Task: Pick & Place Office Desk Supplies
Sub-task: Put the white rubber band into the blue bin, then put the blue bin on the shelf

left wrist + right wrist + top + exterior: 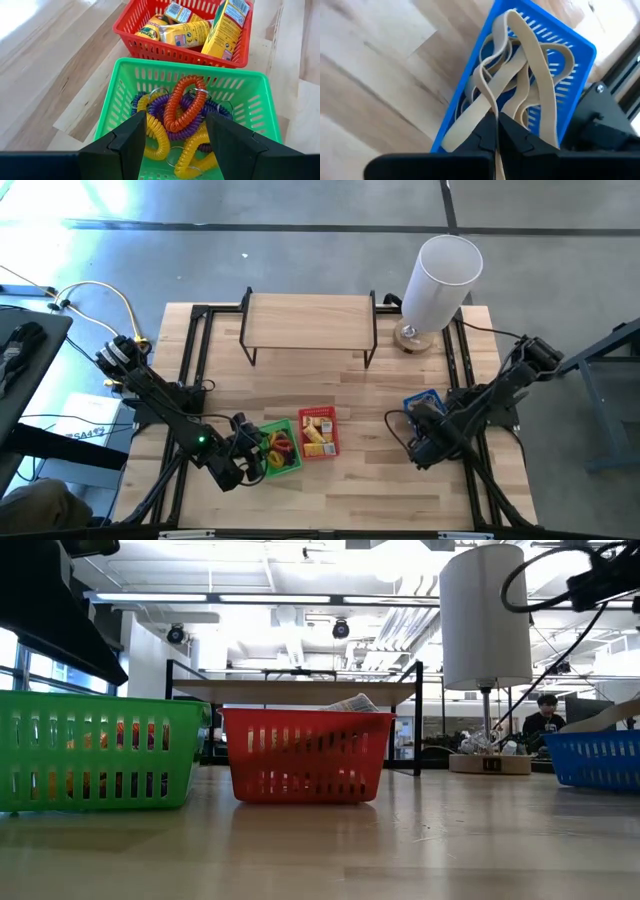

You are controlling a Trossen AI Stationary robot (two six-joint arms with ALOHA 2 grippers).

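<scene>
Left end effector (175, 142) open, fingers spread, hovering over the green slotted plastic basket (125, 82) of coiled purple, orange and yellow rings (182, 107), at 7 o'clock on the wooden worktop (360, 490). Red plastic basket (318, 433) of yellow packets (187, 32) sits just beside it, toward 6 o'clock. Right end effector (497, 132) closed, apparently pinching a wide tan rubber-band loop (535, 75) above the blue plastic basket (580, 45), at 4 o'clock.
</scene>
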